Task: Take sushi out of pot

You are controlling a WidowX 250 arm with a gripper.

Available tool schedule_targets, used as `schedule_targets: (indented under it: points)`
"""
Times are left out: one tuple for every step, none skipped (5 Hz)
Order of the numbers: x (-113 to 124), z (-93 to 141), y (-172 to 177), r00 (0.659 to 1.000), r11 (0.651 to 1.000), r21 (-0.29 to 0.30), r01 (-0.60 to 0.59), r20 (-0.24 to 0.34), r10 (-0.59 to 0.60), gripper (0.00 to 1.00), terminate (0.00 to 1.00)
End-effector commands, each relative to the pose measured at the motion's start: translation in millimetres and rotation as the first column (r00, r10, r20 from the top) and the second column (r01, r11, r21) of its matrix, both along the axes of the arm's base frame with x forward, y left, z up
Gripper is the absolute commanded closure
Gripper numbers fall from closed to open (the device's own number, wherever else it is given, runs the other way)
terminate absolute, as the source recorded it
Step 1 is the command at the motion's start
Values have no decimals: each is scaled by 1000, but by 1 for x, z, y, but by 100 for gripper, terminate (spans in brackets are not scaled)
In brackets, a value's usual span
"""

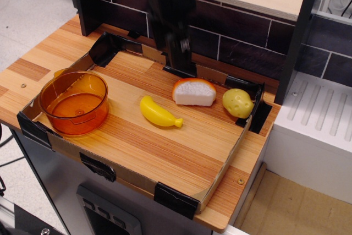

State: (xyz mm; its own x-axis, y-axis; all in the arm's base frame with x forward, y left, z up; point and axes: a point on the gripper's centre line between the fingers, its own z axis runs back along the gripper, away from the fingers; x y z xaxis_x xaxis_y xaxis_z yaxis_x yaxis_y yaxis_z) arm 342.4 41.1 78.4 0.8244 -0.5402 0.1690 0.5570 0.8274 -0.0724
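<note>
The sushi (193,92), a white rice-like block with an orange rounded edge, lies on the wooden board between the banana and the potato. The translucent orange pot (74,103) stands at the left of the tray and holds nothing. My gripper (183,58) hangs above and behind the sushi, near the tray's back wall. It is blurred by motion, holds nothing and is clear of the sushi.
A yellow toy banana (159,113) lies in the middle of the board. A pale yellow potato (237,103) sits by the right cardboard wall. A low cardboard rim (223,171) with black tape corners rings the board. A dark brick wall stands behind.
</note>
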Motion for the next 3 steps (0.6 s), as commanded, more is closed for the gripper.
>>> schedule_targets:
  points:
    - [-14,90,10,997,997,-58,-44,63,48,0,0]
    - [-14,90,10,997,997,-58,-44,63,48,0,0]
    - [-14,90,10,997,997,-58,-44,63,48,0,100]
